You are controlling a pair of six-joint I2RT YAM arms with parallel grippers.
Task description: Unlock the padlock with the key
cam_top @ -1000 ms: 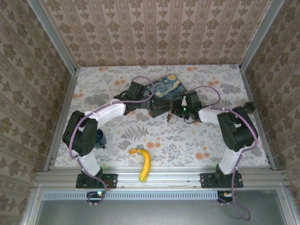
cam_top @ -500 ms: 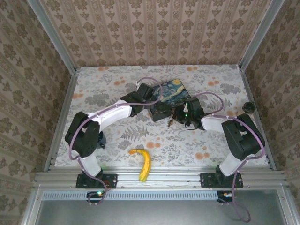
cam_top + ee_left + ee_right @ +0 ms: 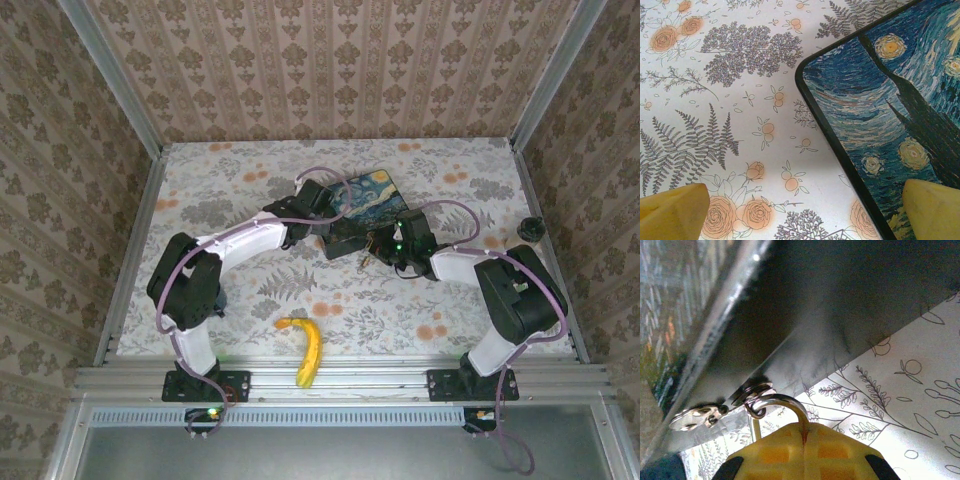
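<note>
padlock (image 3: 782, 398), thin silvery u-shaped shackle: pinched by right gripper (image 3: 805, 440), yellow pads closed, against dark starry-night tin box (image 3: 900, 100); silvery box clasp by shackle. left gripper (image 3: 802, 210): fingers spread, over box corner.

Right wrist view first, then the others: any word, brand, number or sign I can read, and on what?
None readable anywhere.
Tin box lid: painted swirls and stars, no lettering.
Padlock shackle: bare metal, no stamp visible.
Small silvery piece on the ring beside it: any marks too blurred to read.
</note>
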